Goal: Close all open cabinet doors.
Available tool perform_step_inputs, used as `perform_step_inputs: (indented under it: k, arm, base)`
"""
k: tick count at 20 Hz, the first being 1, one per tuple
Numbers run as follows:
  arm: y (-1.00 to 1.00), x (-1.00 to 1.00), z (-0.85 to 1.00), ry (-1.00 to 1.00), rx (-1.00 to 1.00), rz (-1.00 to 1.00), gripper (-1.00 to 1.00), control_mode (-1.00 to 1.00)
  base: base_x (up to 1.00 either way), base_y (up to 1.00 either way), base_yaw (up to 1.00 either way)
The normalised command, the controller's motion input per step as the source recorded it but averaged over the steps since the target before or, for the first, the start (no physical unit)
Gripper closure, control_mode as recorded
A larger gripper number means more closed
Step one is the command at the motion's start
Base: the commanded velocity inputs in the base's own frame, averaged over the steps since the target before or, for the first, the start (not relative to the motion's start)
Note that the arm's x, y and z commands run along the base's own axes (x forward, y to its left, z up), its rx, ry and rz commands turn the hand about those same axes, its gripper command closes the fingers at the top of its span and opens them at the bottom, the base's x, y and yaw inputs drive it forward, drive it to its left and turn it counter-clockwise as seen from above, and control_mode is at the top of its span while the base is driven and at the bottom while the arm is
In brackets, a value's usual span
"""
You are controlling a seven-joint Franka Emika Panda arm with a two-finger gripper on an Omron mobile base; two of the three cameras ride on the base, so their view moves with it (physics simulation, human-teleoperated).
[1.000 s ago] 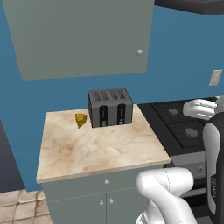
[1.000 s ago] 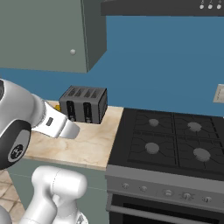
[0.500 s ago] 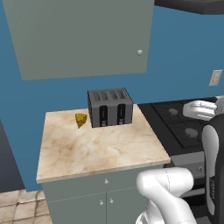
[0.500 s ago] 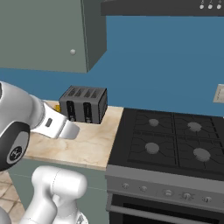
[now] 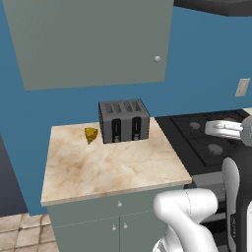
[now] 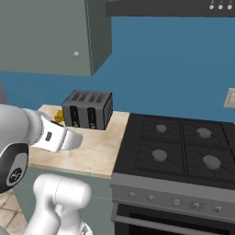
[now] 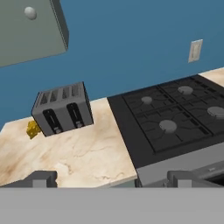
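A large grey-green cabinet door (image 5: 93, 42) hangs on the wall above the counter, its round silver knob (image 5: 157, 59) near the lower right corner. From the right, the door (image 6: 43, 36) lies flush against its cabinet box. In the hand view the door's lower corner (image 7: 30, 33) sits at the upper left. My gripper (image 7: 114, 178) hovers in front of the counter edge, well below the door and apart from it. Its dark fingertips (image 7: 41, 178) stand far apart, open, with nothing between them.
A dark four-slot toaster (image 5: 123, 120) stands at the back of the marble counter (image 5: 108, 167), with a yellow cheese wedge (image 5: 90, 134) to its left. A black stove (image 6: 179, 151) adjoins the counter on the right. A range hood (image 6: 170, 7) hangs above it.
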Motion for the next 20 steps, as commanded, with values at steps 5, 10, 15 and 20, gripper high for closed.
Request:
perform_step_inputs:
  k: [5, 10, 15, 20]
  arm:
    - [0.00, 0.00, 0.00, 0.00, 0.00, 0.00, -1.00, 1.00]
    - [0.00, 0.00, 0.00, 0.00, 0.00, 0.00, -1.00, 1.00]
    - [0.00, 0.00, 0.00, 0.00, 0.00, 0.00, -1.00, 1.00]
    - [0.00, 0.00, 0.00, 0.00, 0.00, 0.00, -1.00, 1.00]
  base:
    - [-0.24, -0.03, 0.00]
    - [-0.64, -0.12, 0.00]
    - [-0.52, -0.30, 0.00]
    - [-0.29, -0.53, -0.07]
